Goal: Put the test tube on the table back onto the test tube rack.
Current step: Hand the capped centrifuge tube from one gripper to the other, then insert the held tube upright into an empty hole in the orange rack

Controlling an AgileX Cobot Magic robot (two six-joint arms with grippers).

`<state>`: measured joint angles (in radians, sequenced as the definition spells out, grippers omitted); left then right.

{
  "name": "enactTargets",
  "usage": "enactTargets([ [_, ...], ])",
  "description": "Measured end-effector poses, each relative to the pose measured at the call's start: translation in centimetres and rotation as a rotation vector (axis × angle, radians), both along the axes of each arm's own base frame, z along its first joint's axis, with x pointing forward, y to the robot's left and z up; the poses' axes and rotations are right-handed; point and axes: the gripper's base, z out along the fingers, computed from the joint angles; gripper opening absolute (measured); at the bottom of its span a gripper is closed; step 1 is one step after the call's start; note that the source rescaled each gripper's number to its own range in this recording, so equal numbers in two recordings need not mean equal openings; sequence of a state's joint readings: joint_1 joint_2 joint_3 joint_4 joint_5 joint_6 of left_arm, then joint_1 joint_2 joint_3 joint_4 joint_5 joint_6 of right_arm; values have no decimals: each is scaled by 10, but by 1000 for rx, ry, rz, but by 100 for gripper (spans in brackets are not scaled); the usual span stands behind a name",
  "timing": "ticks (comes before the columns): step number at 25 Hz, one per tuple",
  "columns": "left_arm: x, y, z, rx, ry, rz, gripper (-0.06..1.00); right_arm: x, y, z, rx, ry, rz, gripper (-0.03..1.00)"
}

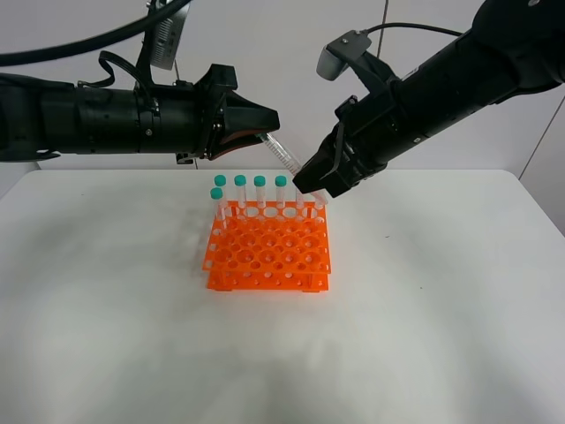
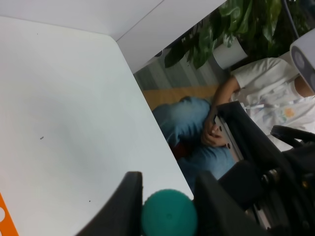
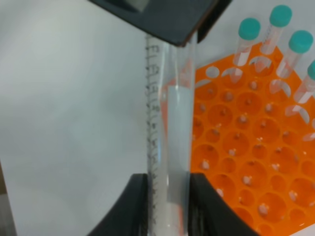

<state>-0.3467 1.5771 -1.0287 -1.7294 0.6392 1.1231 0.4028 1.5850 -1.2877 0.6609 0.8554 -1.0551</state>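
left gripper (image 2: 168, 196) clamps the test tube (image 1: 283, 152) at its teal cap; right gripper (image 3: 170, 199) clamps its body, over the test tube rack (image 1: 269, 256).

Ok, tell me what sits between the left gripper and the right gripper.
The test tube spans that gap, held at its capped end by the left gripper and lower down by the right gripper; the exterior high view shows it.
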Motion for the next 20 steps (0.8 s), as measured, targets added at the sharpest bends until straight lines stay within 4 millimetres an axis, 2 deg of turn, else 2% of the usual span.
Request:
enactTargets([
  [1, 0, 0, 0, 0, 0, 0, 0, 0, 0, 0, 1, 1, -3, 8],
  [2, 0, 0, 0, 0, 0, 0, 0, 0, 0, 0, 4, 1, -9, 21],
  [4, 0, 0, 0, 0, 0, 0, 0, 1, 0, 0, 8, 7, -21, 64],
  [5, 0, 0, 0, 0, 0, 0, 0, 1, 0, 0, 13, 16, -32, 77],
  [7, 0, 0, 0, 0, 0, 0, 0, 0, -2, 4, 17, 34, -71, 92],
  [10, 0, 0, 0, 2, 0, 3, 0, -1, -8, 24, 20, 56, -188, 99],
  [14, 0, 0, 0, 2, 0, 4, 0, -3, -23, 54, -60, 38, -333, 100],
  [20, 0, 0, 0, 3, 0, 6, 0, 3, -49, 54, -194, 71, -617, 100],
])
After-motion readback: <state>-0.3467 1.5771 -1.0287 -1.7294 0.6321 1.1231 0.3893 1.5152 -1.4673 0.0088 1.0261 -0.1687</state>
